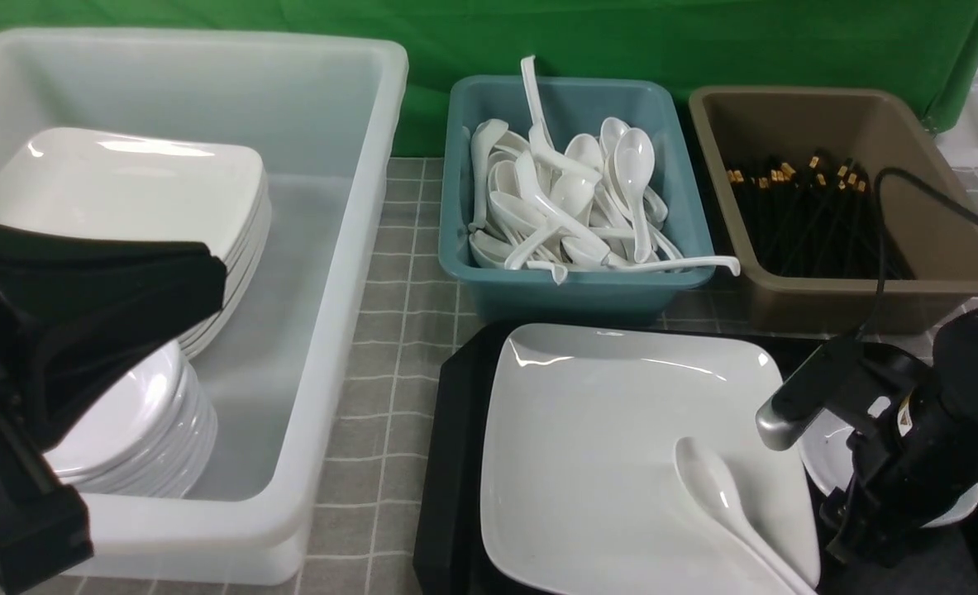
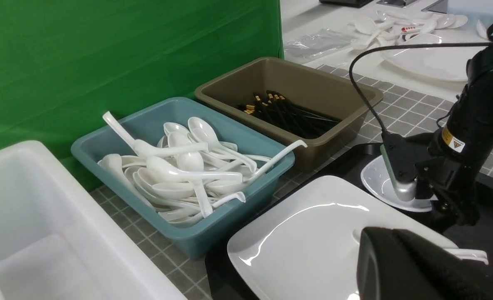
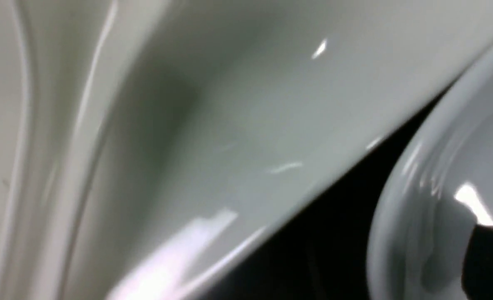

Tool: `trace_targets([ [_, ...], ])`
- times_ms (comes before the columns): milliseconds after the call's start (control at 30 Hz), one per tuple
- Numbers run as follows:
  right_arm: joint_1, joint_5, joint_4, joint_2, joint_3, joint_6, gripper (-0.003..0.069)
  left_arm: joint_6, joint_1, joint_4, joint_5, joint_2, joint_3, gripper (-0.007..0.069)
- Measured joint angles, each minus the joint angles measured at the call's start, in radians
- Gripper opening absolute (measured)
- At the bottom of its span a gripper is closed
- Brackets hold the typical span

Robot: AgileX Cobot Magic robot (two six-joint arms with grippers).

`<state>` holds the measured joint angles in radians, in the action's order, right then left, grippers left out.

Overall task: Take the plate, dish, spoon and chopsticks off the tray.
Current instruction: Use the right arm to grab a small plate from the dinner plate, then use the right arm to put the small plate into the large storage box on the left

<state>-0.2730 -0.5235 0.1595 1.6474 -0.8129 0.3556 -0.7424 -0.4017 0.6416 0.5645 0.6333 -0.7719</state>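
The large white plate (image 1: 604, 430) lies on the black tray (image 1: 455, 430), and the white spoon (image 1: 716, 487) rests on the plate's near right part. The small dish (image 1: 827, 450) sits on the tray just right of the plate. My right gripper (image 1: 852, 521) is lowered onto the dish. In the right wrist view one dark finger (image 3: 490, 262) stands at the edge, over the dish (image 3: 429, 200), and nothing is pinched. My left gripper (image 1: 207, 273) hangs shut and empty in front of the white tub. The chopsticks are in the brown tub.
A white tub (image 1: 331, 248) at the left holds stacked plates (image 1: 141, 190) and small dishes (image 1: 141, 430). Behind the tray stand a teal tub (image 1: 571, 289) heaped with spoons and a brown tub (image 1: 935, 273) of black sticks with gold ends. A black cable (image 1: 881, 248) arcs over the brown tub.
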Motion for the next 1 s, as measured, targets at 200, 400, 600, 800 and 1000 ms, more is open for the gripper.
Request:
trace_targets([
  [200,-0.008,0.043,0.014,-0.011,-0.011,0.011,0.0223,0.0,0.0,-0.025,0.01,0.0,0.0,0.001],
  [400,-0.069,-0.147,0.015,-0.139,-0.053,-0.083,0.0085,0.001,0.0,-0.03,0.044,0.0,0.0,0.001],
  [600,-0.226,-0.325,-0.008,-0.317,-0.209,-0.249,0.0062,0.048,0.0,-0.074,0.049,0.0,-0.003,0.001],
  [800,-0.549,-0.328,-0.076,-0.305,-0.564,-0.235,0.0062,0.489,0.0,-0.544,0.174,-0.074,-0.101,0.001],
  [1000,-0.808,-0.202,-0.092,-0.059,-0.862,-0.001,0.0062,0.742,0.0,-0.851,0.363,-0.272,-0.154,0.001],
])
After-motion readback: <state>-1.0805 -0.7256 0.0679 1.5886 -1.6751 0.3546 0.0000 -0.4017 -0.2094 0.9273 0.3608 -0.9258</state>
